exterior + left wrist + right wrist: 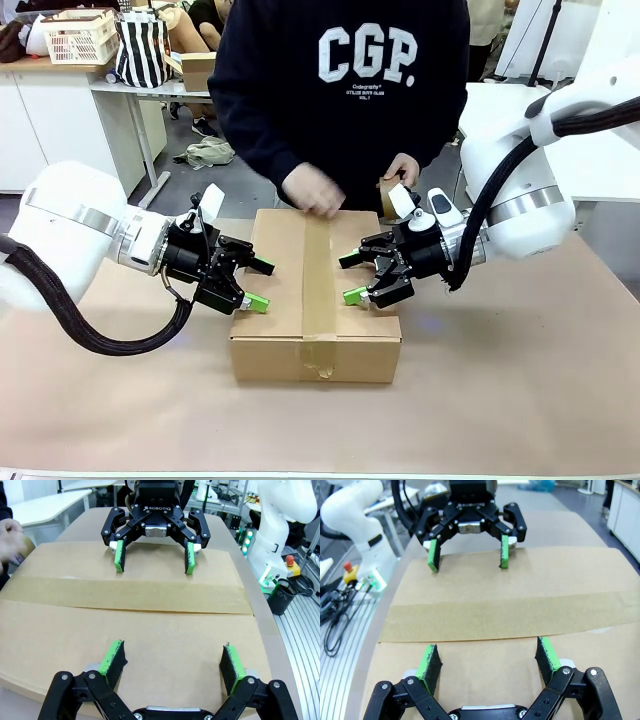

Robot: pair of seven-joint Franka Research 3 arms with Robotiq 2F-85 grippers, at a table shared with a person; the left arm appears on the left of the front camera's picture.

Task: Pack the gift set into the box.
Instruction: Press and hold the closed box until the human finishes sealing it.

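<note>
Paper-covered table (520,380), taped corrugated box (280,255)

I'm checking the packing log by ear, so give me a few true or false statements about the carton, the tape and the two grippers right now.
1. The large brown corrugated cardboard carton has its top flaps closed. True.
2. A brown tape strip runs along its middle seam. True.
3. The left gripper is shut on a flap. False: its jaws are open over the carton's left side.
4. The right gripper is open over the carton's right side. True.
5. The person's hand rests on the table beside the carton. False: it is at the carton's far edge, on the tape.
</note>
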